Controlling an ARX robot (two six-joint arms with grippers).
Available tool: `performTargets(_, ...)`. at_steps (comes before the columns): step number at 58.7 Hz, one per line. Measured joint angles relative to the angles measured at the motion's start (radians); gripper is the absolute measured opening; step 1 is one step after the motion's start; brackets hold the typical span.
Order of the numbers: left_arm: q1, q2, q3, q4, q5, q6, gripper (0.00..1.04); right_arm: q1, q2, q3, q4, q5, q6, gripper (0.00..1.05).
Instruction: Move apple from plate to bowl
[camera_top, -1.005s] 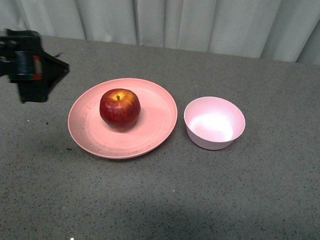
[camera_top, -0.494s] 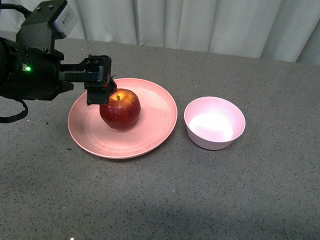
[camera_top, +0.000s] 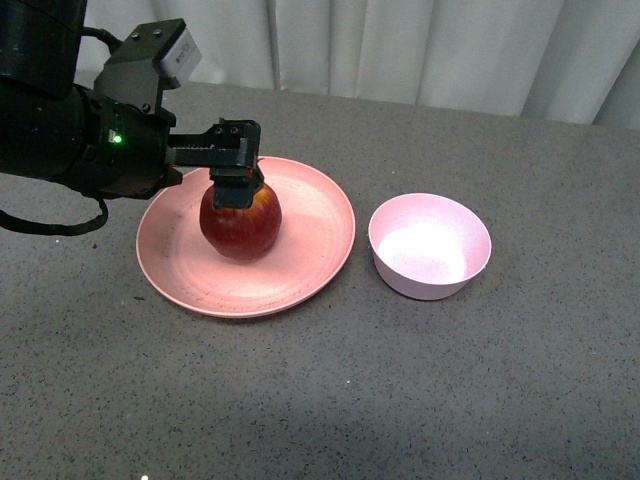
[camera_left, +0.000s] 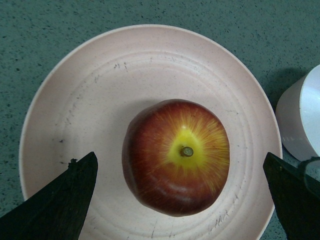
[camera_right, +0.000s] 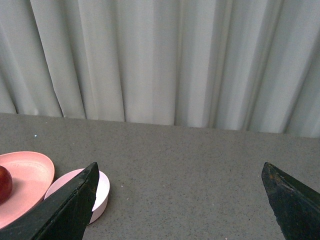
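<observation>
Left gripper (camera_top: 236, 188) arrived overhead, apple (camera_top: 243, 230) on plate (camera_top: 312, 238)

This looks like a robot test lab, not anyone's home. There is a bare grey speckled surface (camera_top: 480, 400) with a plain pale curtain (camera_top: 400, 45) hung close behind it. A plate (camera_top: 310, 235) and a bowl (camera_top: 425, 285) are set out like props. A black left arm (camera_top: 60, 150) shows a small lit green light.

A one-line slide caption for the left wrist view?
Open left gripper above the red apple on the pink plate; bowl alongside.
</observation>
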Motion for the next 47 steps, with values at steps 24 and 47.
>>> performTargets(24,-0.016,0.087,0.048,-0.038,0.005,0.019,0.98,0.000,0.000,0.000,0.000,0.000,0.000,0.95)
performTargets(47,-0.017,0.096,0.050,-0.032,0.003,0.049,0.66,0.000,0.000,0.000,0.000,0.000,0.000,0.95)
